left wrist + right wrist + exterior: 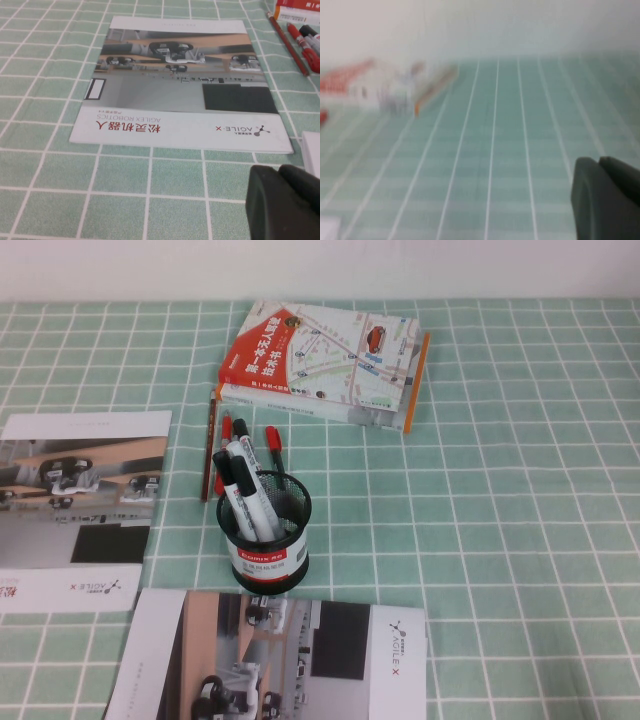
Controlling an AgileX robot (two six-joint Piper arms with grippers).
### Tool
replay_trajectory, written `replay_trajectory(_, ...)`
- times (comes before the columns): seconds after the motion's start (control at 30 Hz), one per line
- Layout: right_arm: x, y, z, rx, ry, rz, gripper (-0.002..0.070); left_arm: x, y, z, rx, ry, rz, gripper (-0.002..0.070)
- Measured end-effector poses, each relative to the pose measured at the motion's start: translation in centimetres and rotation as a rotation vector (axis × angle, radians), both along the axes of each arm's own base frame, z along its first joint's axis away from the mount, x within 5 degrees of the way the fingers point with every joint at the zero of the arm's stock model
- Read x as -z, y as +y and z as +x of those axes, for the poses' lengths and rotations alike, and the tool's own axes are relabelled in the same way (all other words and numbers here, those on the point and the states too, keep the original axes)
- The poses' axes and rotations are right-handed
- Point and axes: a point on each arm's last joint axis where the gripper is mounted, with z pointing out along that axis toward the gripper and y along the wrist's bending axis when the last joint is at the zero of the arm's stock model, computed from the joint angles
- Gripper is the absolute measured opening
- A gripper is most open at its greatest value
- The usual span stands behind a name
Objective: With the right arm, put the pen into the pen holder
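Inside the pen holder (266, 530) I see the pen (245, 495) standing already, but a pencil and a red marker remain outside; right gripper (607, 197) and left gripper (287, 202) sit pinched closed, empty.

From my remote station I read this as a robotics lab or demonstration desk laid out like an office. The worktop (520, 500) carries a green cloth with a white grid and backs onto a plain pale wall (320, 268). Office stationery stands on it: a black mesh pen holder (266, 530) with markers, loose red-capped markers (272, 443), a pencil (209, 445) and stacked books (325, 365). Two brochures (180, 85) printed with robot pictures and the AgileX Robotics name lie flat on the cloth.
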Motion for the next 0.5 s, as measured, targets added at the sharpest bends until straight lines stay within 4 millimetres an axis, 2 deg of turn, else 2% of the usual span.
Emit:
replay_trajectory(0.27, 1.3, 0.2, -0.3, -0.024, 0.143, -0.033, -0.0019, 0.0, 0.0, 0.0, 0.0, 0.0, 0.0, -0.0004)
replay_trajectory(0.5, 1.5, 0.2, -0.3, -0.025, 0.163, -0.038, -0.0019, 0.0, 0.0, 0.0, 0.0, 0.0, 0.0, -0.0004)
